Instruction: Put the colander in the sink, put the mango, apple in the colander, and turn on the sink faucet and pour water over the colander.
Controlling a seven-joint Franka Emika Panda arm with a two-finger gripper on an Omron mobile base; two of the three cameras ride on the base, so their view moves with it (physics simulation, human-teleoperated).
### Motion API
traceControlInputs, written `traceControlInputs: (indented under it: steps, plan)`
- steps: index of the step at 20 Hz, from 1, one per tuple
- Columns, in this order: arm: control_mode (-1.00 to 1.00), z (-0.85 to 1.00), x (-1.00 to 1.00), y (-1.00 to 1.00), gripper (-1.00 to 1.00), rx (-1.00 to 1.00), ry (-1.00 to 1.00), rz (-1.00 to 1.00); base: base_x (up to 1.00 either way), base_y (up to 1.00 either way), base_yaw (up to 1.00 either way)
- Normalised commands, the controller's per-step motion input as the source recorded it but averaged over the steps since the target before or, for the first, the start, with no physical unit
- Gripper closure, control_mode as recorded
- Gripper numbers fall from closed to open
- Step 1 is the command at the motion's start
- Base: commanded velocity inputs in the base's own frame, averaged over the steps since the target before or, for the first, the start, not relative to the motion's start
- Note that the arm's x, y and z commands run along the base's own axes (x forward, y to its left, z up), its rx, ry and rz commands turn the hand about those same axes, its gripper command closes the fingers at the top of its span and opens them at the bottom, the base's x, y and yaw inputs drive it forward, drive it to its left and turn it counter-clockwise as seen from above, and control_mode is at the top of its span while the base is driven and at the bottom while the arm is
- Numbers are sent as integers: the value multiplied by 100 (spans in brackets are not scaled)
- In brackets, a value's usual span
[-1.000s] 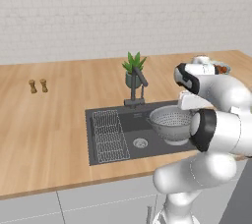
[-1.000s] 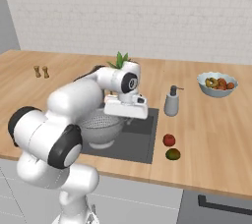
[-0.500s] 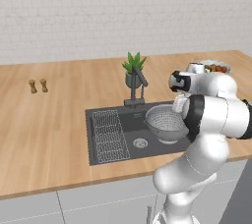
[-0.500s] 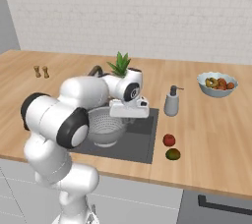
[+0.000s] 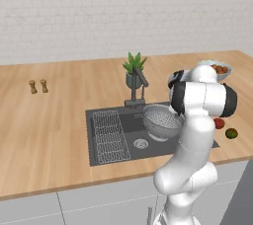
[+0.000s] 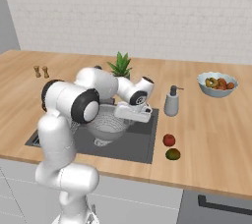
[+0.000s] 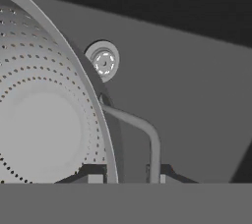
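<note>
the gripper (image 7: 127, 175) is closed tight on the colander (image 5: 162, 121), its fingertips (image 7: 96, 176) pinching the rim beside a loop handle, holding the perforated bowl over the right half of the sink (image 5: 101, 155). the sink faucet (image 5: 137, 90) stands just behind it. the apple (image 6: 169, 140) and the mango (image 6: 173, 154) lie close together on the counter (image 6: 211, 134) right of the basin.

perforated metal colander (image 5: 161, 119), matt sink (image 5: 106, 115), wooden counter (image 5: 54, 115)
</note>
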Motion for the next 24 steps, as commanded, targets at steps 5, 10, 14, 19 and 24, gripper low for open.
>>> traceControlInputs:
  steps: [5, 10, 14, 19, 24]
  plan:
    - [-100, -45, 26, 24, 100, 1, 15, 0, 0, 0, 0]
    - [-100, -43, 36, 28, 100, 0, 14, -2, 0, 0, 0]
    - [-100, -43, 47, 18, 100, -2, 3, -9, 0, 0, 0]
    - [-100, -56, 19, 7, 100, -10, 0, -6, 0, 0, 0]
    - [-100, -46, 2, 7, 100, -11, 1, -3, 0, 0, 0]
